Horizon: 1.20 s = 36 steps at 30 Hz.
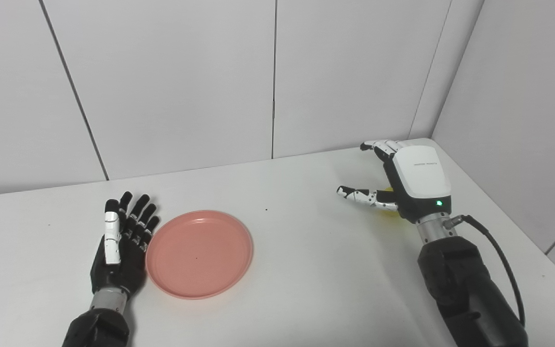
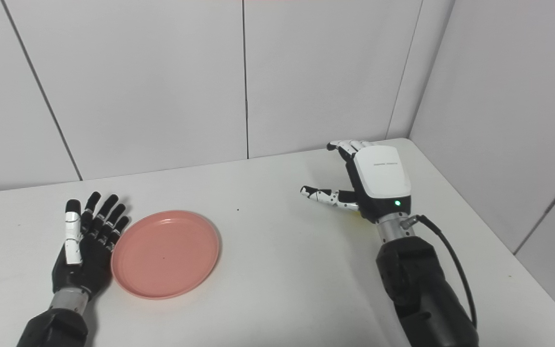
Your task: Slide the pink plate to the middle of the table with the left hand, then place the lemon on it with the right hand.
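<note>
the plate (image 1: 199, 253) sits left of the table's (image 1: 306, 270) middle, with the left hand (image 1: 119, 250) flat and released against its left edge. over on the right, the right hand (image 1: 403, 180) hangs spread, holding nothing, above the lemon (image 1: 387, 212), which barely peeks out underneath.

Lemon (image 1: 387, 212) mostly hidden behind right hand (image 1: 405, 180); grip unclear.
</note>
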### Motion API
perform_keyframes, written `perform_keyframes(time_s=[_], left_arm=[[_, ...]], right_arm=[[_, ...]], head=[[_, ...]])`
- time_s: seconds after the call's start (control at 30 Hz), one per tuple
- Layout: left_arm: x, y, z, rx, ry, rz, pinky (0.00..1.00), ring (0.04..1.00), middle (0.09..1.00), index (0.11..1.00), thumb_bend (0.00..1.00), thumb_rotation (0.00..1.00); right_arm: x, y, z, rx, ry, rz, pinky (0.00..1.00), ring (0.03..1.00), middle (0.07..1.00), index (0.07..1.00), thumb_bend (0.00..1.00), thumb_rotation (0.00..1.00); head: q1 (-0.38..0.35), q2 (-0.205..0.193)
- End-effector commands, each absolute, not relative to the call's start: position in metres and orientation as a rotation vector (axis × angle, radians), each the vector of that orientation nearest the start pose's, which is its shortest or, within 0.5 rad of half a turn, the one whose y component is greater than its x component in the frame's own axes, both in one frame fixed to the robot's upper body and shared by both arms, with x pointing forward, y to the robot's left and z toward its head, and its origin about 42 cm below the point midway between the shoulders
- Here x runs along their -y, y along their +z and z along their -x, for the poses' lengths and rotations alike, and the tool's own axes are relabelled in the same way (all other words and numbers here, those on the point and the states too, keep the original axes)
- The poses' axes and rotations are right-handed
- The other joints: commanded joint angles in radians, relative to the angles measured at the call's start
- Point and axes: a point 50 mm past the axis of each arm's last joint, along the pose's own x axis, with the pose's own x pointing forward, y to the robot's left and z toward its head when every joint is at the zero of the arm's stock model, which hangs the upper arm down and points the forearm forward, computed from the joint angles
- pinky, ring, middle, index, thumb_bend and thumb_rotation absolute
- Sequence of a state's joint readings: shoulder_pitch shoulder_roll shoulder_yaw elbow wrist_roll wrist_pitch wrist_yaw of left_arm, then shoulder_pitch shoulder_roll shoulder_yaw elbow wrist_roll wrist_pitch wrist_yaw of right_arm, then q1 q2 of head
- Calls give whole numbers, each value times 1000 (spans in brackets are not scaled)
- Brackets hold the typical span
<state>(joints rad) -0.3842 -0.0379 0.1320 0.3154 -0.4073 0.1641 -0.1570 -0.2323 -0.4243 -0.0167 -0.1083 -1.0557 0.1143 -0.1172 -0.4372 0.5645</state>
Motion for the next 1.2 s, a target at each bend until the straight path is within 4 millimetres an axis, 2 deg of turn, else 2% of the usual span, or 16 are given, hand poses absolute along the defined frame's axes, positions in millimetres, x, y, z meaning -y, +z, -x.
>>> perform_keyframes(time_s=[0.0,0.23,0.4,0.9,1.17], left_arm=[[-188,89,-383,-241,-142,470,975,943,933,997,713,779],[-188,89,-381,-246,-143,470,985,946,934,1000,707,783],[-188,88,-381,-249,-138,477,992,947,930,994,717,758],[-187,89,-379,-249,-144,475,987,948,930,998,709,767],[-187,90,-377,-249,-148,470,990,951,935,1000,706,780]], right_arm=[[339,252,-353,380,-430,1477,746,713,727,677,779,852],[356,244,-367,341,-445,1512,769,702,712,669,778,855],[364,238,-377,308,-437,1529,745,701,711,668,783,872],[369,214,-388,209,-411,1492,718,690,708,679,772,834],[377,200,-389,128,-395,1486,742,693,722,684,764,815]], head=[[0,1],[5,6],[6,5],[15,9],[20,13]])
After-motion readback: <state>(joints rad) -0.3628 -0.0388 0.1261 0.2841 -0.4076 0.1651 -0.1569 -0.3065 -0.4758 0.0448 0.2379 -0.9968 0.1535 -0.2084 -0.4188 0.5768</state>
